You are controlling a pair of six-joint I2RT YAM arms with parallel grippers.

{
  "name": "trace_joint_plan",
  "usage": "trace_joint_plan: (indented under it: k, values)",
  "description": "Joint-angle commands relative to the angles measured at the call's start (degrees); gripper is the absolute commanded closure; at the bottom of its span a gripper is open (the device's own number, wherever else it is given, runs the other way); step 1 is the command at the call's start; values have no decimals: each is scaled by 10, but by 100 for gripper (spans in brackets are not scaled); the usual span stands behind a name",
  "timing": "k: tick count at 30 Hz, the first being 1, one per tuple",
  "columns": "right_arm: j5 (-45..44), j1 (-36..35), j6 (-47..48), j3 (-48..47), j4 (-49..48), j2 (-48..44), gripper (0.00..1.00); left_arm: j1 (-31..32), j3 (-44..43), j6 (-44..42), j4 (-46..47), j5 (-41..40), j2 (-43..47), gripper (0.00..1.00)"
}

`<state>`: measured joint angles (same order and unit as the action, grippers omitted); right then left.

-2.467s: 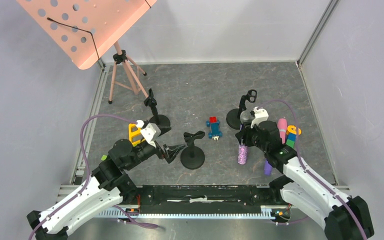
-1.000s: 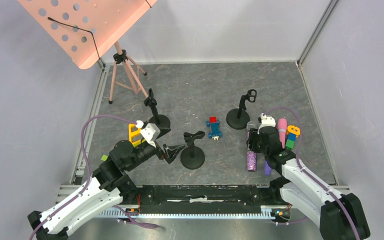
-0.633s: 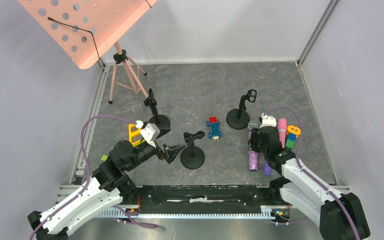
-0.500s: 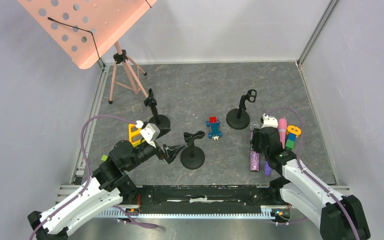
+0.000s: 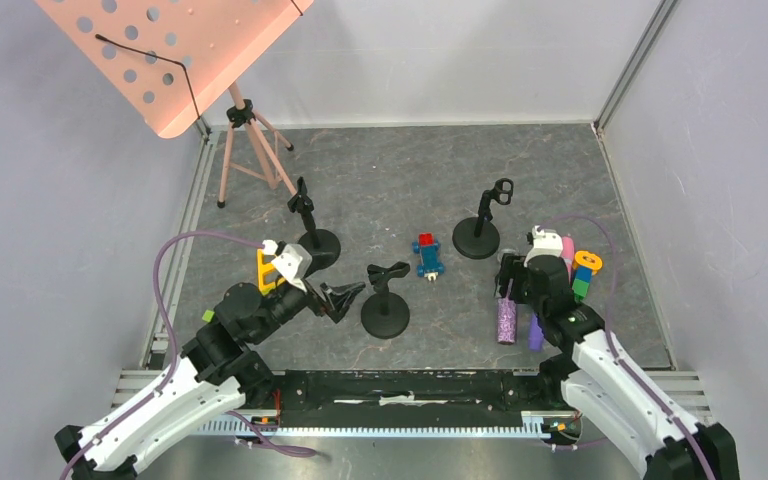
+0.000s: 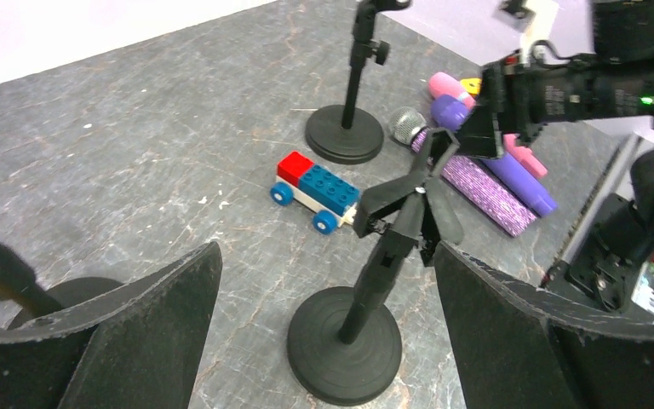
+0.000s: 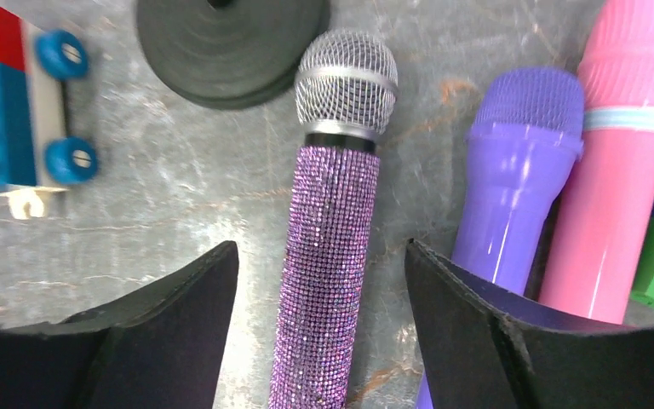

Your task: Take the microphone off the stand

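Lying on your bench (image 7: 162, 213): sparkly purple microphone (image 7: 332, 213), mesh head.
Your right claw (image 7: 319, 249) is straddling it wide; left claw (image 6: 325, 249) is gaping.

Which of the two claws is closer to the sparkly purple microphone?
Right. The right gripper is open right at the microphone; the left gripper sits far off by a stand.

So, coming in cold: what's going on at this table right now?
The glitter mic lies flat on the table, off any stand, beside a purple mic and a pink mic. The right pincer is open and straddles the glitter mic without gripping it. The left pincer is open beside the near stand, whose clip is empty. The removal looks done.
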<state>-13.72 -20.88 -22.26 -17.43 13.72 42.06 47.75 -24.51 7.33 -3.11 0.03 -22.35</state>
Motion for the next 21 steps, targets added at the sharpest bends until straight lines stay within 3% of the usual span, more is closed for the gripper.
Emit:
trace_joint_plan:
  k: [1, 6, 12, 16, 21]
  values:
    - [23, 1, 20, -38, -1, -68, 20, 0, -35, 49, -24, -74, 5, 0]
    - [10, 1, 22, -45, 3, -144, 14, 0, -131, 82, -121, -144, -11, 0]
    - [-8, 1, 12, -48, -3, -214, 11, 0, -154, 90, -172, -224, -4, 0]
    - [-17, 1, 14, -44, -11, -257, 9, 0, -177, 114, -231, -362, -20, 0]
    - [-66, 1, 38, -60, -8, -264, 8, -1, -211, 77, -263, -455, -74, 0]
